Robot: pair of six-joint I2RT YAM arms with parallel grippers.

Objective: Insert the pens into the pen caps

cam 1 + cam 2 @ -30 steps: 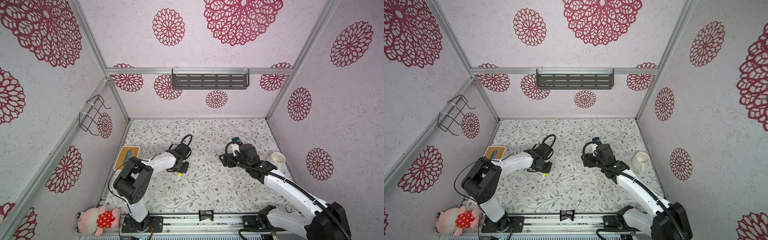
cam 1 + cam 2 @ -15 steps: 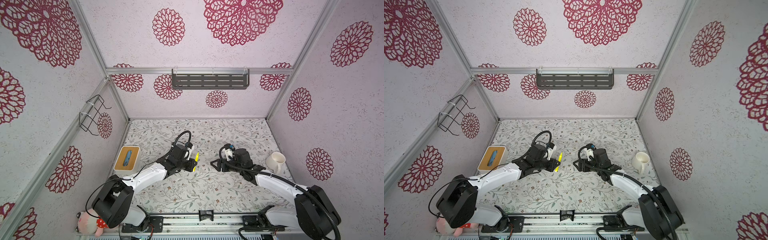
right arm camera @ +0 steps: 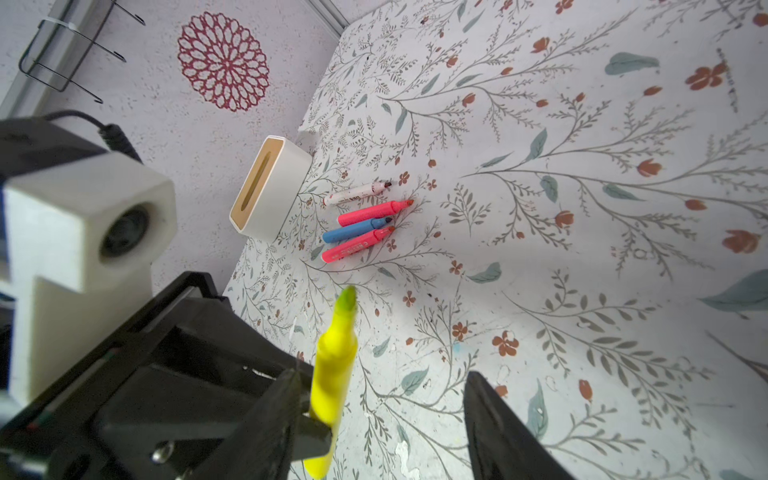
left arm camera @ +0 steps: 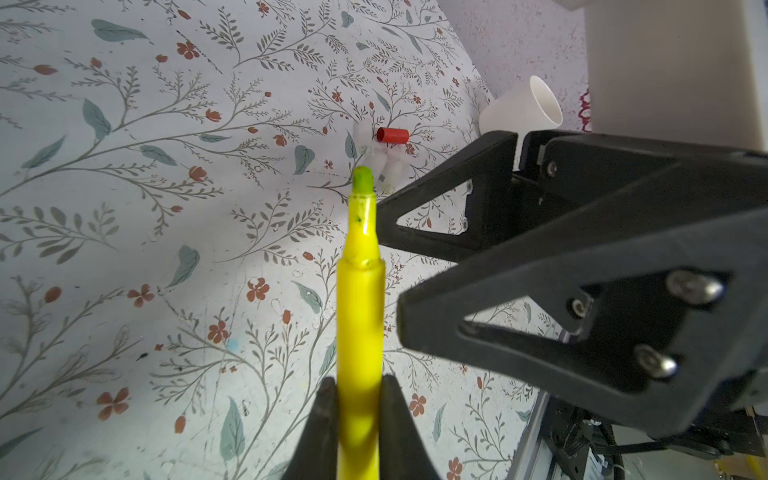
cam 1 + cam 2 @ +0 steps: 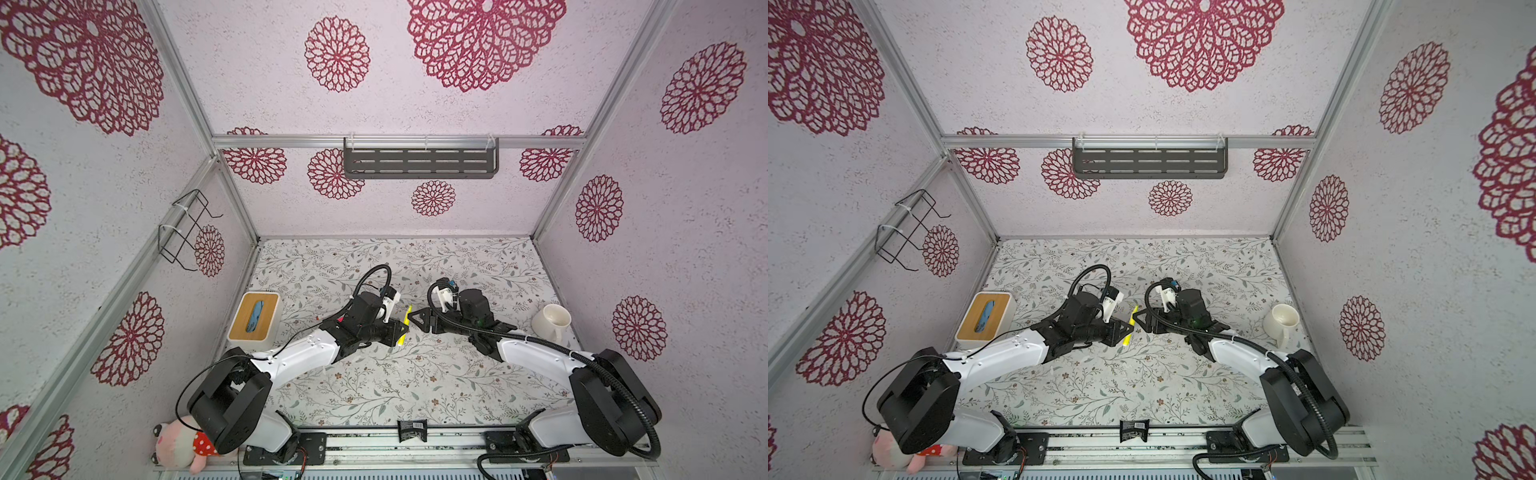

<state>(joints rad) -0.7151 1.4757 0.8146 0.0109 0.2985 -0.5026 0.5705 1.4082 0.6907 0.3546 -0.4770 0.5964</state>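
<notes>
In a top view, your left fingers (image 5: 390, 331) gripped the yellow pen (image 5: 401, 340) above the counter (image 5: 374, 386). Your right fingers (image 5: 430, 322) stood apart, empty.

Left wrist: a red cap (image 4: 392, 135) lay beside clear caps (image 4: 374, 160).

Right wrist: four pens (image 3: 357, 227) lay by a box (image 3: 270, 191), and you couldn't read their print.

arms (image 5: 299, 353): white shells, black joints | fingers (image 4: 519, 365): black triangular (silver screws) | cables (image 5: 375, 268): black

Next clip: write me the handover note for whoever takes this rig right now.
Left end effector: shut on the yellow pen, tip bare.
Right end effector: open, empty, beside that pen.
Lying loose: four uncapped pens by the tissue box; red cap and clear caps clustered apart from them.
Done: no pen capped.
To do: cap all five.
</notes>
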